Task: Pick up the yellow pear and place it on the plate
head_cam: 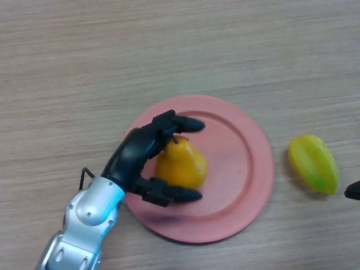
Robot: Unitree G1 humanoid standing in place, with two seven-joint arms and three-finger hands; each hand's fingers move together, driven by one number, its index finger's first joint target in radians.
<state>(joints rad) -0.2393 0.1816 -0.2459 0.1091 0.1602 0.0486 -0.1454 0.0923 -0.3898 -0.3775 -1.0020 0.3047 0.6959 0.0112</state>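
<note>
the yellow pear (181, 163) sits on the pink plate (247, 169), left of the plate's middle, its narrow top pointing toward the far edge of the wooden table (169, 50). the plate lies near the middle of the table's visible stretch, closer to the near edge than the far one.

the left hand (140, 154) comes in from the near left corner, its silver forearm slanting up over the plate's left rim. its dark fingers bracket the pear: one set reaches over the pear's far side, the thumb lies along its near side, and the palm is just beside the pear's left flank. the fingers are curved round the fruit and are opening, with a gap between the far finger and the pear's top, though the hand is still cupped round the pear rather than spread wide.

a yellow-green starfruit (314, 163) lies on the bare table just right of the plate, apart from its rim.

at the right edge, only a dark tip of the right hand (353, 191) shows; whether its fingers are spread or curled cannot be told.
</note>
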